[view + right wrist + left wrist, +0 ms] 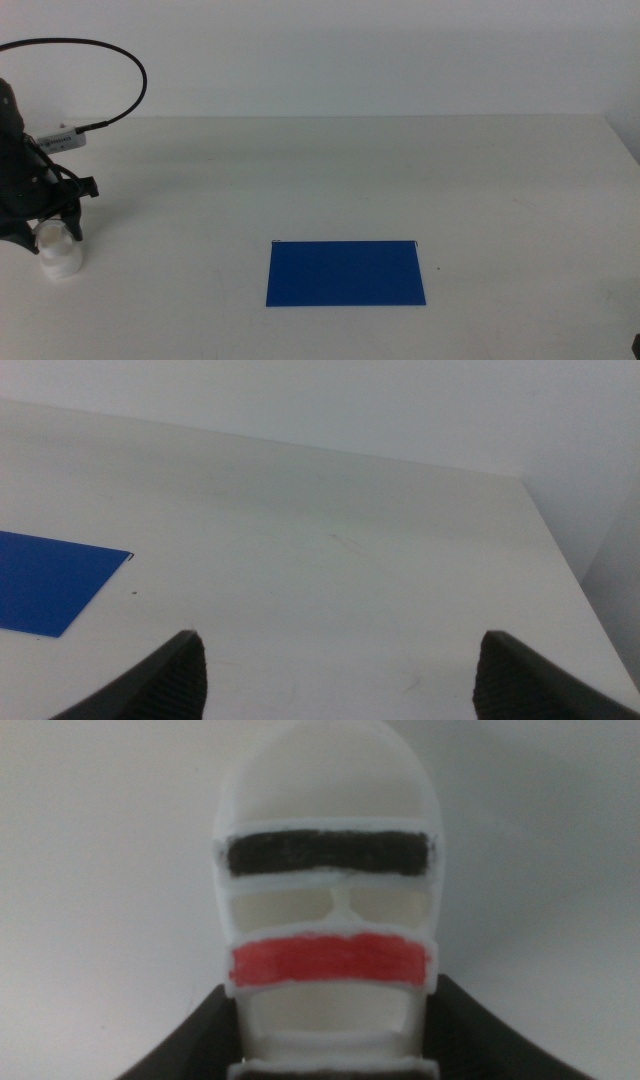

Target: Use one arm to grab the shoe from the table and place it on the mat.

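Observation:
The white shoe (59,253) with a black and a red strap stands on the table (400,170) at its far left. My left gripper (52,232) comes down over it. In the left wrist view the shoe (330,870) fills the space between the two dark jaws, which press against its sides, so the left gripper (335,1030) is shut on it. The blue mat (345,273) lies flat near the table's front middle, well to the right of the shoe. My right gripper (340,655) is open and empty, out of the middle view. The right wrist view shows a corner of the mat (50,582).
The left arm's black cable (110,60) loops above the table's far left. The white wall runs behind the table's back edge (350,117). The table's right edge (560,550) shows in the right wrist view.

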{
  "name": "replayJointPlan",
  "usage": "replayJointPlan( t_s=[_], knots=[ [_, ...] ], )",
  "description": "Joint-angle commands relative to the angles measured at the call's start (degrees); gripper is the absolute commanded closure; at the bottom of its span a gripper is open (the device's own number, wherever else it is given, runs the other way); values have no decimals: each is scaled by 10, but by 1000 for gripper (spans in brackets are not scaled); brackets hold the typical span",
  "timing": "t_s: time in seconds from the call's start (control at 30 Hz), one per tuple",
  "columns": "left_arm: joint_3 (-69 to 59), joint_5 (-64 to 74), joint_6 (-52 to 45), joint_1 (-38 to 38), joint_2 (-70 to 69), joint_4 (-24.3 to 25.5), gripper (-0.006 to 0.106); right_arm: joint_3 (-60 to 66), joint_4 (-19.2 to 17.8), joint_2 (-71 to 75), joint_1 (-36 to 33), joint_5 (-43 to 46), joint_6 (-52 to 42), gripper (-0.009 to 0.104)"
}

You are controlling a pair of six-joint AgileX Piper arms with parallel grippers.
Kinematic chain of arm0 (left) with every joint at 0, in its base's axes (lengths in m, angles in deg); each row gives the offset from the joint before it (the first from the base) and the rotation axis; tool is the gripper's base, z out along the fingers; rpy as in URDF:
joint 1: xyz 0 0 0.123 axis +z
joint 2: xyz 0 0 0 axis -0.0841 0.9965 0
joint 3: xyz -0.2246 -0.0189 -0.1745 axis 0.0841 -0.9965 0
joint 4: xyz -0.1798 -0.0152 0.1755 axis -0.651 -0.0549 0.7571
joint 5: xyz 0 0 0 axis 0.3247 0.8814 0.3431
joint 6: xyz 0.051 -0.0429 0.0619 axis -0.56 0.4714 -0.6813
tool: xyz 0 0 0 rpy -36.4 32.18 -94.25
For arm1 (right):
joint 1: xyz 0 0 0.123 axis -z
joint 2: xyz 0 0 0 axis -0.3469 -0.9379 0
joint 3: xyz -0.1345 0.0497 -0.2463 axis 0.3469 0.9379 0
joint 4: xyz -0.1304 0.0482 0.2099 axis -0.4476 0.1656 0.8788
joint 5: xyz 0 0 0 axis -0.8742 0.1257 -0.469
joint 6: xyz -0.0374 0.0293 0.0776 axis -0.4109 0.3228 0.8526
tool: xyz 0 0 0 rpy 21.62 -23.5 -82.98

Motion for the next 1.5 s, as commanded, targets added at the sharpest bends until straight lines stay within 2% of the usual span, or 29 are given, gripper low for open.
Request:
replayJointPlan(
  t_s=[0.0,0.03,0.07,0.1,0.33,0.67,0.9,1.13,1.47],
  knots=[
    [16,-4,1,1,-31,-6,60,3,-6,-2,-2,42,-6,17],
    [16,-2,2,1,-31,-6,66,3,-6,-2,-2,42,-6,17],
    [16,6,5,1,-37,-6,87,3,-6,-2,-2,42,-6,17],
    [16,15,10,-1,-50,-6,92,3,-6,-2,-2,42,-6,17],
    [16,62,50,-34,-101,22,93,3,-6,-2,-2,42,-6,17],
    [16,140,87,-114,-160,12,93,3,-6,-2,-2,42,-6,17],
    [16,156,130,-218,-164,0,93,3,-6,-2,-2,42,-6,17],
    [23,112,208,-331,-155,0,93,3,-6,-2,-2,42,-6,17],
    [185,177,251,-454,-45,-1,93,3,-6,-2,-2,42,-6,17]
  ],
)
